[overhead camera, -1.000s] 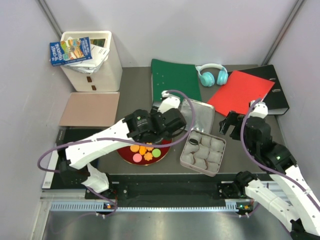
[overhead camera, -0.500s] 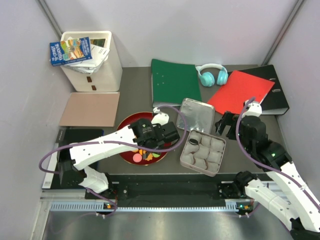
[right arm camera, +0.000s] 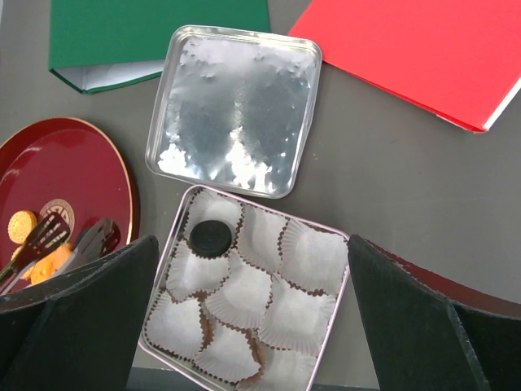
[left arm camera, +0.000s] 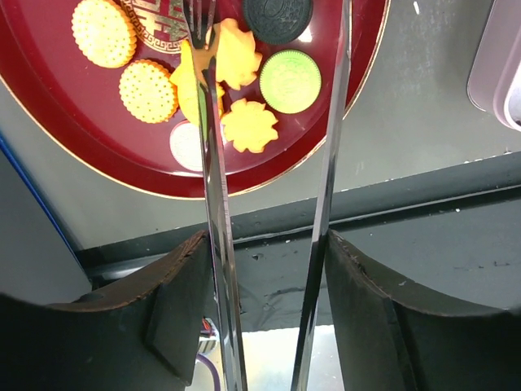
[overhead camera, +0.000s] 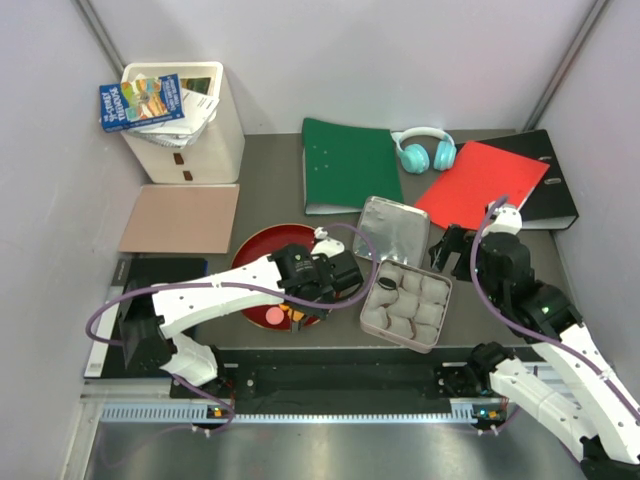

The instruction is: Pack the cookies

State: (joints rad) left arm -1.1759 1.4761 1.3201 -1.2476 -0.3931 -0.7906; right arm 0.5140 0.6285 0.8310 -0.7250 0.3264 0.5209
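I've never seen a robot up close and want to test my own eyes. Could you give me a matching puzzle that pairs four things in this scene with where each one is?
Things:
1. green cookie
2. tin lid
3. headphones
4. tongs

Places:
A. at the far side, between the green folder and the red folder
B. held in the left arm's jaws
C. on the red plate
D. flat on the table beside the cookie tin

Pairs: 1-C, 2-D, 3-A, 4-B.
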